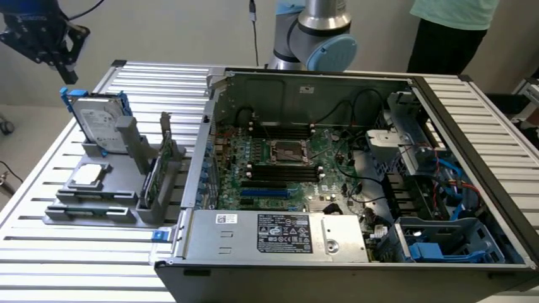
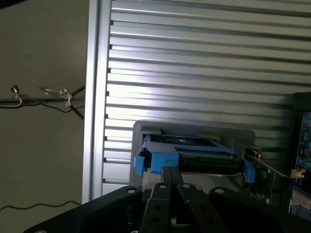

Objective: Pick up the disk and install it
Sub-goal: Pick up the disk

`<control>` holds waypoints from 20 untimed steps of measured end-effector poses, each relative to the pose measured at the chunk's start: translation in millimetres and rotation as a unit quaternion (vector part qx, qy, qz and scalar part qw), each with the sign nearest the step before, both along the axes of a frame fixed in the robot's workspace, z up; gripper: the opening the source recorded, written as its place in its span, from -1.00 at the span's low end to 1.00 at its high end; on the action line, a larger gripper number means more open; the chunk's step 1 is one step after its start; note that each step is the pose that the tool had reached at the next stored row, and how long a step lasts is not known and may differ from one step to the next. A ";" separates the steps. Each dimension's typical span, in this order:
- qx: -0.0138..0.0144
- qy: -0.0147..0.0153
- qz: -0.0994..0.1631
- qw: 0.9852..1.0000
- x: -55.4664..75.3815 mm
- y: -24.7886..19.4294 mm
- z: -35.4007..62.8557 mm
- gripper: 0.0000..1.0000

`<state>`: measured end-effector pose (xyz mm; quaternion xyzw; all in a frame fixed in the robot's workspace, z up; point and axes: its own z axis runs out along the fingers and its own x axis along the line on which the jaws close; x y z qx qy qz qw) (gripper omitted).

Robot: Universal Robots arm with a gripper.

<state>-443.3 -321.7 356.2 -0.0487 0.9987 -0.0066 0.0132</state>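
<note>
The disk (image 1: 100, 123) is a silver-grey drive with a white label in a bright blue bracket. It stands upright in a grey holder (image 1: 101, 189) on the slatted table, at the exterior view's left. My gripper (image 1: 67, 74) hangs just above the disk's top corner, slightly toward the exterior view's left, clear of it. Its fingers are shut together with nothing between them. In the wrist view the closed gripper (image 2: 172, 178) points down at the disk's blue-framed top edge (image 2: 187, 153).
An open computer case (image 1: 252, 237) with its motherboard lies at the exterior view's right, with a blue-tabbed bay (image 1: 438, 246) at its near corner. A small silver chip (image 1: 90, 175) and a green card (image 1: 160, 165) share the holder. A person (image 1: 455, 25) stands behind the table.
</note>
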 end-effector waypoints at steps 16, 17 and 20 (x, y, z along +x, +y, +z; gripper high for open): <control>0.000 0.001 0.142 0.990 0.0 0.0 0.2 -0.79; 0.000 0.001 0.151 0.989 0.0 0.0 0.2 -0.79; 0.000 0.001 0.176 0.984 0.0 0.1 0.3 -0.79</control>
